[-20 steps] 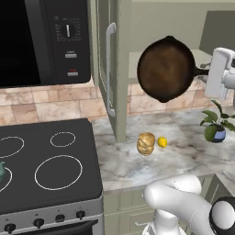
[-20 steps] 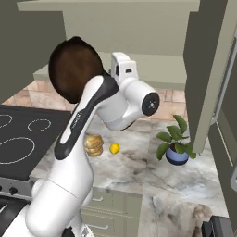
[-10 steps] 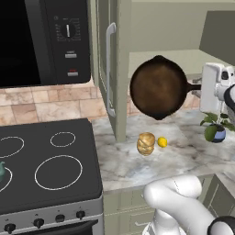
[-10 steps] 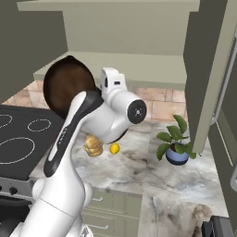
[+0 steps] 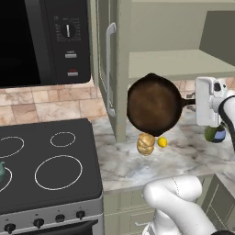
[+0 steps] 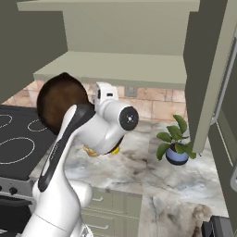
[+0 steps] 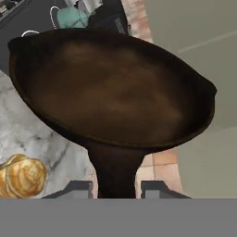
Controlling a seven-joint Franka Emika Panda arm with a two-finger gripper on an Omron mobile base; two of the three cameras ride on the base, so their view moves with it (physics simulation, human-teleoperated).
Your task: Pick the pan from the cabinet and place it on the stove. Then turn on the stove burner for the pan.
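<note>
The pan (image 5: 153,104) hangs in the air in front of the open cabinet (image 5: 170,64), tipped on edge with its brownish inside facing the left base camera. My gripper (image 5: 193,102) is shut on its black handle from the right. In the hand view the gripper (image 7: 115,187) clamps the handle, and the pan (image 7: 111,88) spreads above it. The pan (image 6: 58,99) also shows left of my arm, below the cabinet shelf (image 6: 115,67). Lower left lies the stove (image 5: 87,137), with its large single-ring stove burner (image 5: 36,172) bare and small knobs (image 5: 59,218) along the front.
A black microwave (image 5: 41,41) hangs above the stove. On the marble counter below the pan lie a bread roll (image 5: 146,143) and a lemon (image 5: 162,142). A potted plant (image 6: 175,143) stands at the right. A teal kettle (image 5: 2,170) sits at the stove's left edge.
The pan has come down and leftward, out from the cabinet toward the stove, still gripped by its handle. My hand followed it down.
</note>
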